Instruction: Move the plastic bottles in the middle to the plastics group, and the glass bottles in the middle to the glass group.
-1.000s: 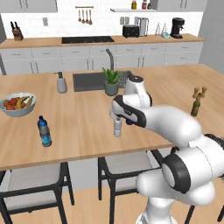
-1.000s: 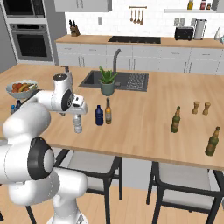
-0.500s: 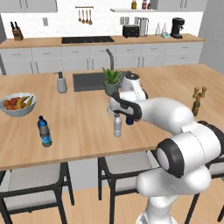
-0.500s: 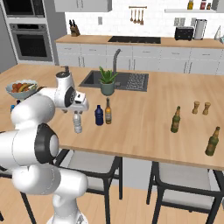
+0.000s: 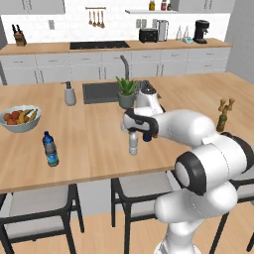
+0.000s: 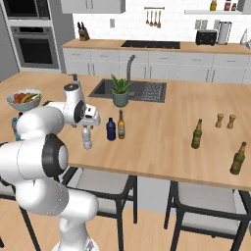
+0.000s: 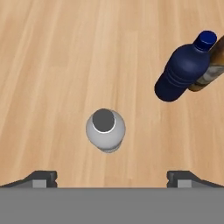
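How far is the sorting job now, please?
Nothing looks sorted yet. The clear bottle, the navy bottle and the amber bottle all stand in the middle of the counter. The open gripper hovers above the clear bottle, holding nothing. Left: carry both plastic bottles to the water bottle, then the amber one to the green bottle.

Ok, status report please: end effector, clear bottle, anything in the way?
End effector open, above the clear bottle, not gripping. Bottle upright on the wooden counter. Navy bottle and amber bottle stand apart to one side, no obstruction.
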Robot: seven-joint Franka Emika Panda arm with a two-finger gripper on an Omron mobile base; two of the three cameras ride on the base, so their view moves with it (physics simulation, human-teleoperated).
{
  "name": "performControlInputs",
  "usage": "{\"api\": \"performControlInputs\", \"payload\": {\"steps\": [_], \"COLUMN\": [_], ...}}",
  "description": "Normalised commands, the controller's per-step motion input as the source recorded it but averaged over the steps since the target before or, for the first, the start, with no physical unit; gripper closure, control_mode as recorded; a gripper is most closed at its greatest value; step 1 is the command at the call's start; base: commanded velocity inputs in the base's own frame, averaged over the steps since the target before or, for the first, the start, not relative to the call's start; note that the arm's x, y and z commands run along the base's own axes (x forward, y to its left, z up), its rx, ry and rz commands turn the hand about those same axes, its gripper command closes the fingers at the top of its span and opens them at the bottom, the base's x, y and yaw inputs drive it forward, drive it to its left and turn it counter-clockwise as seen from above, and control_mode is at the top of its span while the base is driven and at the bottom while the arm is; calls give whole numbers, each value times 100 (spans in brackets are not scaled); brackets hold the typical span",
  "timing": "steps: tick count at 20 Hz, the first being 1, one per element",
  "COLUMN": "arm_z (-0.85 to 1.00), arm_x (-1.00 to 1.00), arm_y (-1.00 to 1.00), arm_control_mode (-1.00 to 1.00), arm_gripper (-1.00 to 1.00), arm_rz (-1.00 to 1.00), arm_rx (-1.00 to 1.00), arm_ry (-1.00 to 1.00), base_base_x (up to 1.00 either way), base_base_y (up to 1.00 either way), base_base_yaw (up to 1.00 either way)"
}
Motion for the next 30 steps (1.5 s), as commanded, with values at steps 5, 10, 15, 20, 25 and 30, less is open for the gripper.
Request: {"api": "performControlInputs", "payload": {"steps": [5,10,15,20,25,30], "arm_z": [-30,-14,0,0,0,-3], "arm_x": [9,11,26,21,2,5], "arm_y": [3,4,3,2,2,2], "arm_control_mode": [-100,-100,-100,-100,-100,-100], "arm_gripper": [-100,-100,-100,-100,-100,-100], "arm_rz": [0,1,0,0,0,1], "arm_rx": [0,0,0,0,0,0], "arm_ry": [-10,-4,0,0,0,0], "base_base_x": [0,0,0,0,0,0], "base_base_y": [0,0,0,0,0,0], "base_base_yaw": [0,0,0,0,0,0]}}
